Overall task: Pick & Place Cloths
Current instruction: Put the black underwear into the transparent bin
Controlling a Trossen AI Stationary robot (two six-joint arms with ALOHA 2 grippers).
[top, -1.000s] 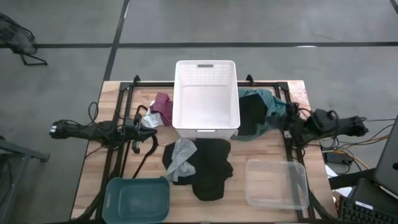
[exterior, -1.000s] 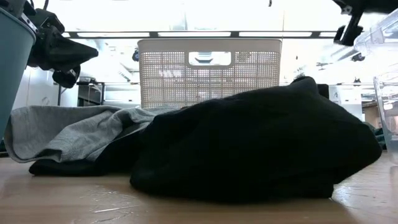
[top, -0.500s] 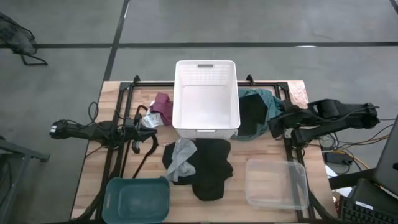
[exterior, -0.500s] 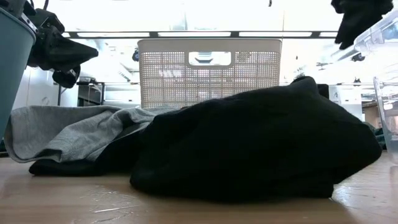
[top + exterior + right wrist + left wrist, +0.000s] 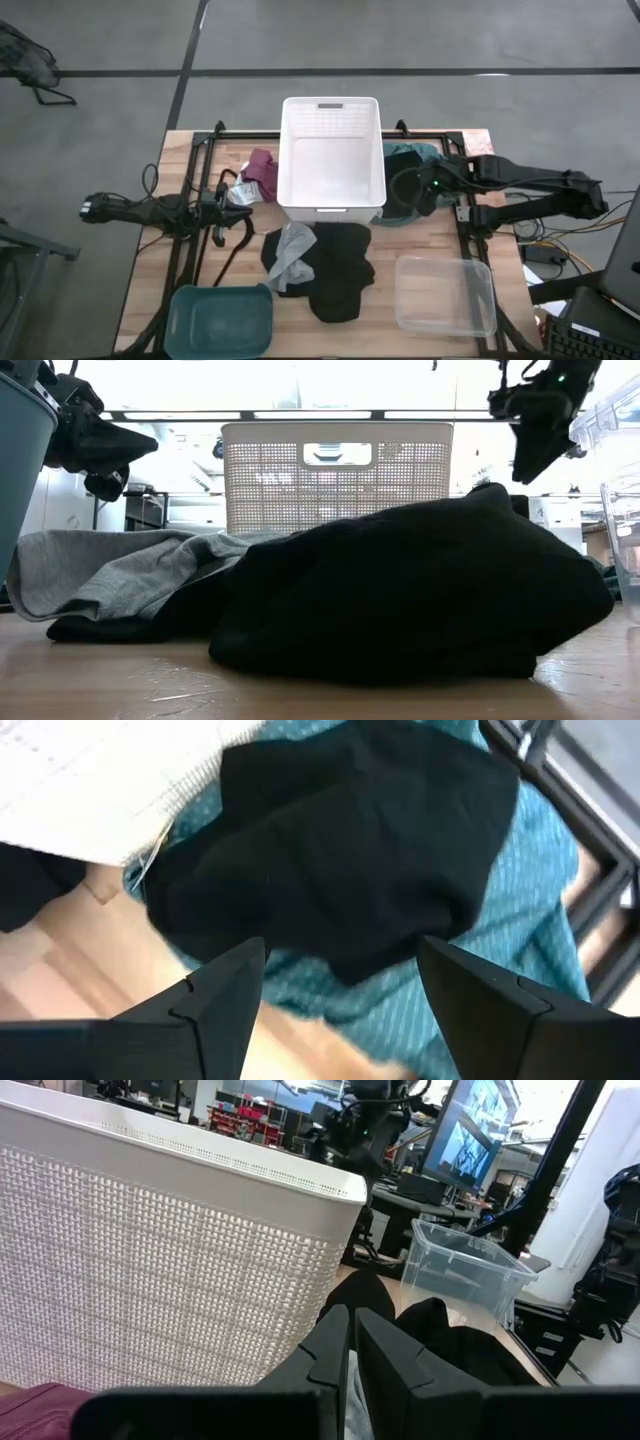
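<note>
A white slatted basket (image 5: 330, 160) stands at the table's far middle. On its right a black cloth (image 5: 340, 870) lies on a teal-green cloth (image 5: 490, 970). My right gripper (image 5: 408, 186) hangs open above them, touching neither; its fingertips (image 5: 225, 985) stand wide apart over the black cloth's edge. It also shows high up in the low view (image 5: 535, 420). Left of the basket lies a maroon cloth (image 5: 262, 172). Black and light grey cloths (image 5: 318, 262) are heaped in front of the basket. My left gripper (image 5: 352, 1342) waits shut beside the basket's left wall (image 5: 170, 1280).
A teal tray (image 5: 220, 318) sits at the near left corner and a clear tray (image 5: 445, 295) at the near right. A small white cloth (image 5: 240, 195) lies by the left arm. Black frame rails (image 5: 465, 225) run along both sides of the table.
My right gripper has swung from the table's right edge toward the left, out over the teal-green and black cloths beside the basket. Its fingers have spread apart on the way. The cloths lie as before.
</note>
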